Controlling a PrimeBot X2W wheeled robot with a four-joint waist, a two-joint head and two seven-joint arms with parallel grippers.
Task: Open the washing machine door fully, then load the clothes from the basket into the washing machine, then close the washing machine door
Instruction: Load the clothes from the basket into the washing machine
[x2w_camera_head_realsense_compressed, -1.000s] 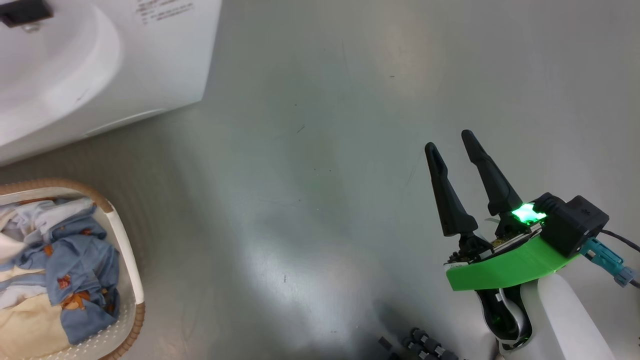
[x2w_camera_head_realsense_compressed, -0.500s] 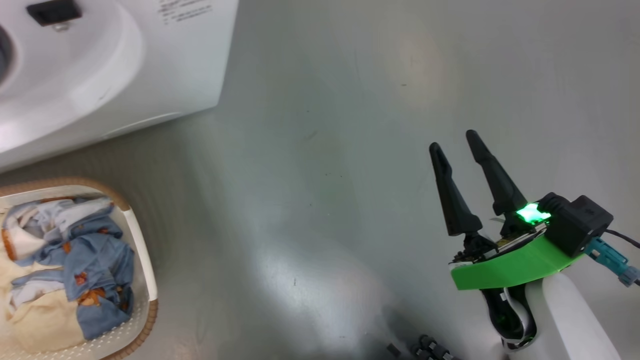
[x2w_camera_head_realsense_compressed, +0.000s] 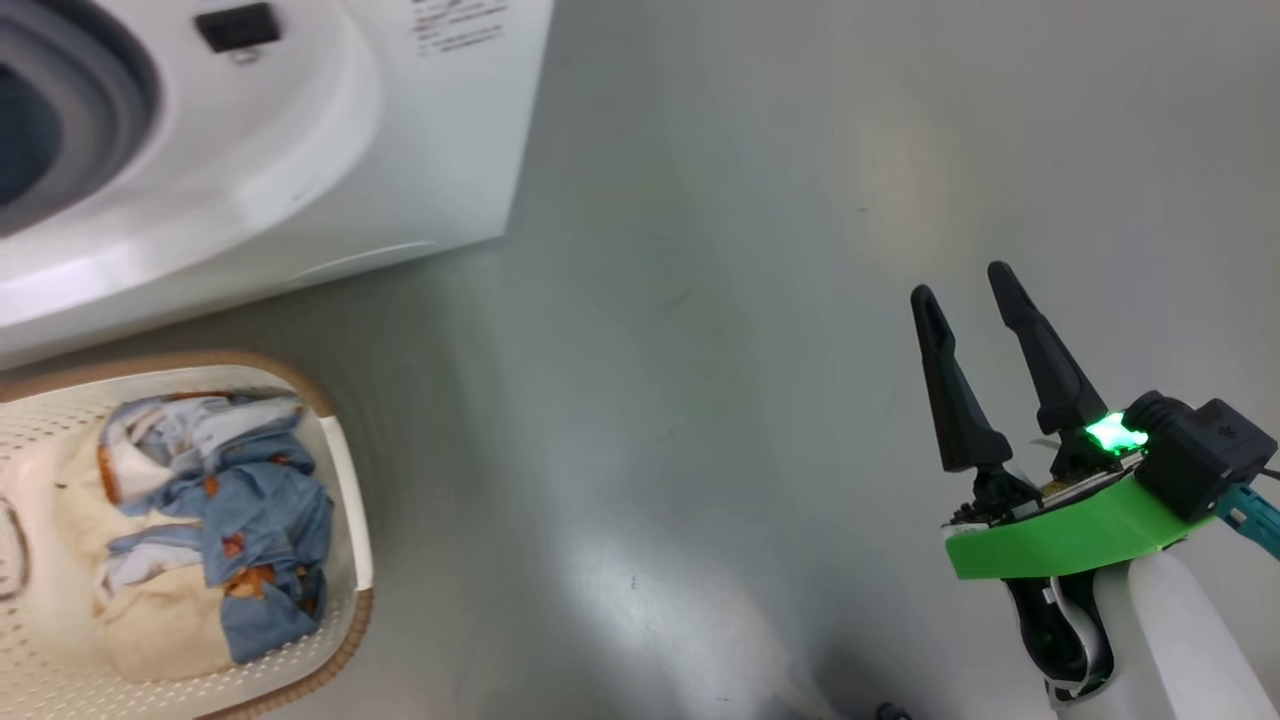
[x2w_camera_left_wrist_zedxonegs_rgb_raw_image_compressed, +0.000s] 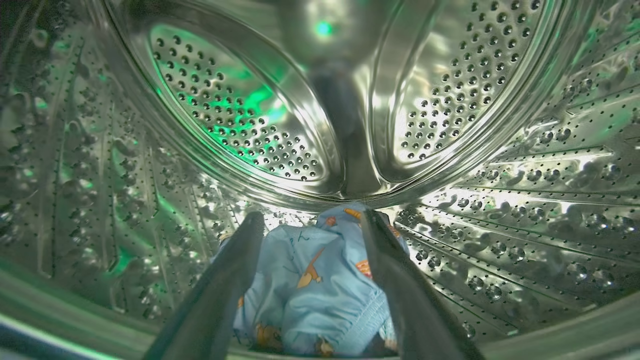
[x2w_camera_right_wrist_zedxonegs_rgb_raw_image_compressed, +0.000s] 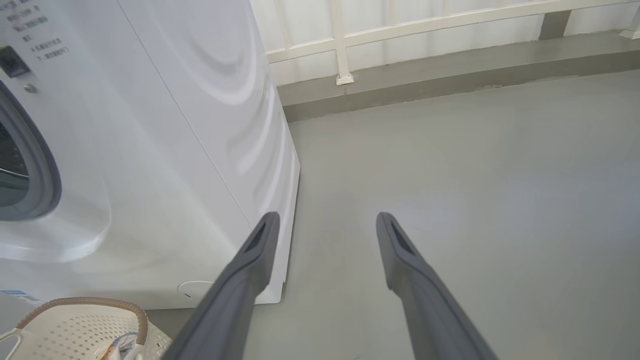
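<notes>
Grey floor (x2w_camera_head_realsense_compressed: 700, 420) spreads across most of your head view, bare and glossy. White and boxy, the washer (x2w_camera_head_realsense_compressed: 400, 140) stands at the upper left of that view, its grey gasket (x2w_camera_head_realsense_compressed: 115, 90) ringing a dark mouth. The steel drum (x2w_camera_left_wrist_zedxonegs_rgb_raw_image_compressed: 500, 165) curves all around your left wrist camera, perforated all over and flecked with green glints. The basket (x2w_camera_head_realsense_compressed: 348, 500) sits on the floor just in front of the washer, at the lower left of the head view, cream with a brown rim. Clothes (x2w_camera_head_realsense_compressed: 265, 520) lie heaped in it: blue fabric with orange figures, plus white and cream pieces. One blue garment (x2w_camera_left_wrist_zedxonegs_rgb_raw_image_compressed: 320, 285) with the same orange print lies at the bottom of the drum. Your left pincer (x2w_camera_left_wrist_zedxonegs_rgb_raw_image_compressed: 311, 216) is inside the drum with its fingers spread wide, the garment lying between and beneath them; you cannot tell whether they touch it. Your right pincer (x2w_camera_head_realsense_compressed: 960, 283) hangs over bare floor at the lower right, well apart from basket and washer, its fingers apart and gripping nothing.
</notes>
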